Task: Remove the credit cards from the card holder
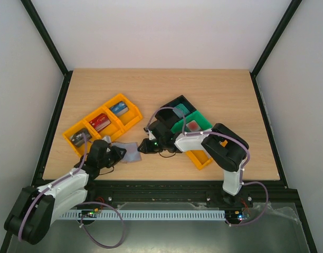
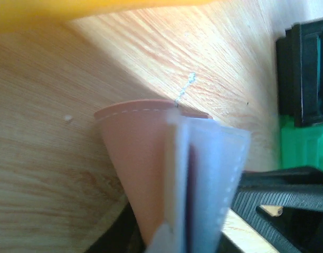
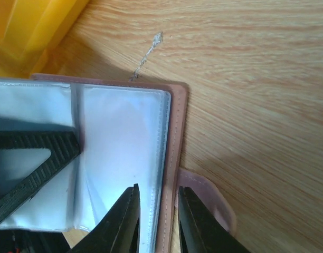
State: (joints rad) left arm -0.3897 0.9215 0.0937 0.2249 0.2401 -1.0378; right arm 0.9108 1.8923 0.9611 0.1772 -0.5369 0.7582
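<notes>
The card holder (image 1: 131, 152) lies open on the table between my two grippers, brownish-pink outside with pale blue-grey sleeves. My left gripper (image 1: 118, 154) is shut on its left side; in the left wrist view the card holder (image 2: 151, 163) stands edge-on, rising from the left gripper (image 2: 177, 240). My right gripper (image 3: 157, 211) is part open at the right edge of the card holder (image 3: 124, 137), one finger over the sleeve, one under the pink cover. The visible sleeves look bare. Credit cards lie in the bins: a blue card (image 1: 119, 109), a red card (image 1: 100, 122) and a teal card (image 1: 181, 112).
An orange three-part bin (image 1: 131, 120) sits behind and left of the holder. A black bin (image 1: 174, 103), a green bin (image 1: 205, 122) holding a red card, and a small orange bin (image 1: 201, 159) stand to the right, close to the right arm.
</notes>
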